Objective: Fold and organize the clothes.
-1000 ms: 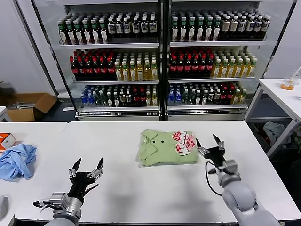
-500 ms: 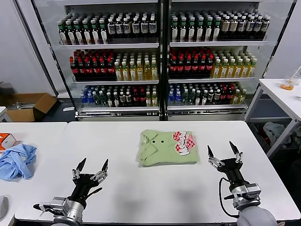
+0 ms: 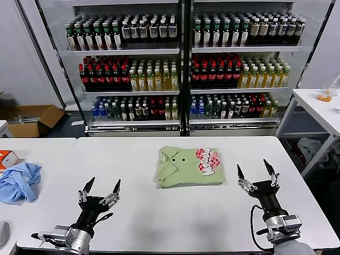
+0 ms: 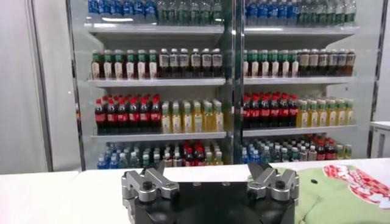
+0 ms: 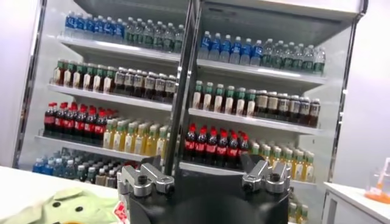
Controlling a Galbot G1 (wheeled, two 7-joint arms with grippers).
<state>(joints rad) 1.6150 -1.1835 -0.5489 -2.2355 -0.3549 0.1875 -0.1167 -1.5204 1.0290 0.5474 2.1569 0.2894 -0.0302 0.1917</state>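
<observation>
Right gripper (image 3: pixel 257 173) has withdrawn from the folded green polo shirt (image 3: pixel 188 167) to the table's (image 3: pixel 175 212) near right edge, fingers spread, holding nothing. Shirt lies unchanged at table centre. Left gripper (image 3: pixel 99 188) waits near-left, fingers likewise spread.

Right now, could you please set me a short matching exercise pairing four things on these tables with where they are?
Things:
1. green shirt
2. blue cloth
3. left pincer
4. right pincer

Places:
A. near table edge, open, left of the shirt
B. folded, middle of the table
C. crumpled on the left table
D. open, just right of the shirt, apart from it

Pairs: 1-B, 2-C, 3-A, 4-D
</observation>
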